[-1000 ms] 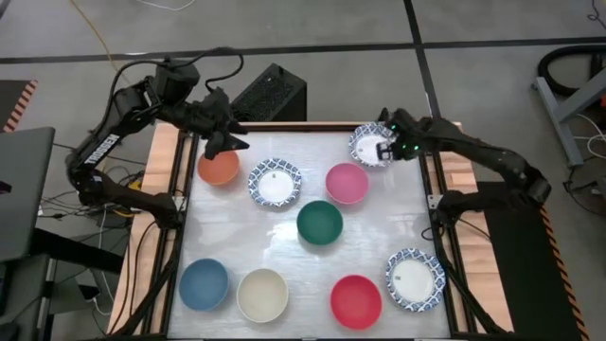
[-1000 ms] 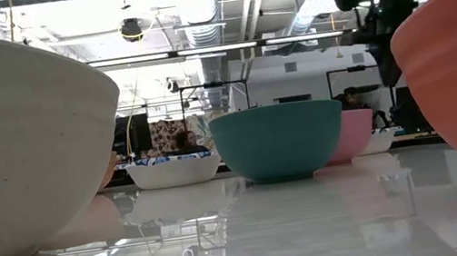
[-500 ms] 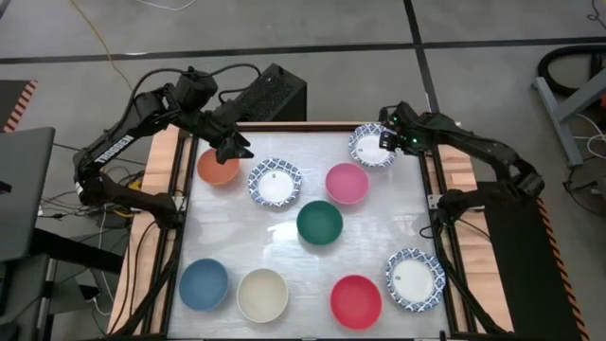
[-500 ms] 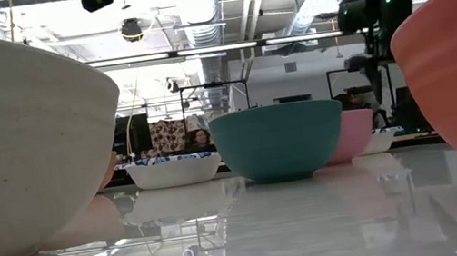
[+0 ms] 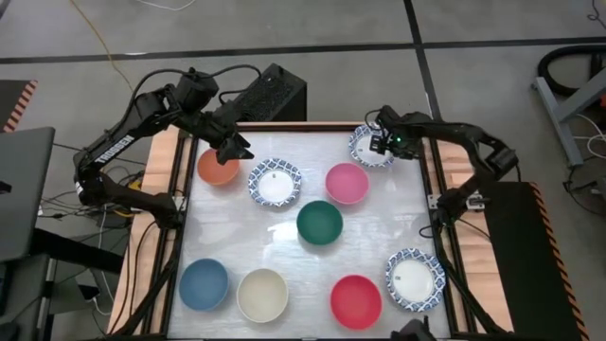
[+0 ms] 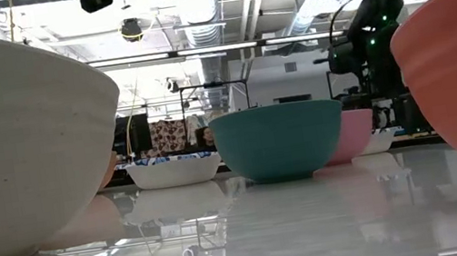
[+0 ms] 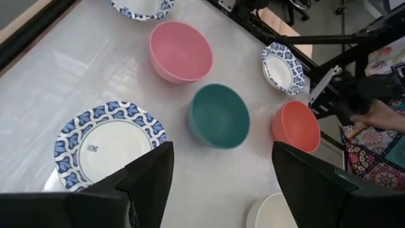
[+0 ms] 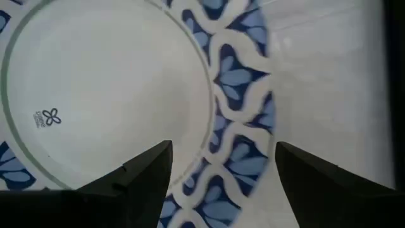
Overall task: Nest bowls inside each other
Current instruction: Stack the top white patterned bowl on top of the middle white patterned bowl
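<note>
Right end effector (image 5: 382, 142) sits over the blue-patterned bowl (image 5: 370, 147) at the far right corner of the surface (image 5: 284, 246). Fingers (image 8: 142, 174) are spread wide, straddling the patterned rim, gripping nothing; whether they touch the rim cannot be told.

Left end effector (image 5: 234, 150) hangs between the orange bowl (image 5: 218, 168) at the far left and a second patterned bowl (image 5: 276, 182) just beside it. Its fingers (image 7: 149, 180) are also spread wide and empty, clear of both bowls.

All bowls stand apart, none nested: pink bowl (image 5: 347, 183) and dark green bowl (image 5: 319, 223) mid-surface; blue bowl (image 5: 204, 284), cream bowl (image 5: 262, 295), red bowl (image 5: 356, 301) and a third patterned bowl (image 5: 415, 278) along the near edge.
</note>
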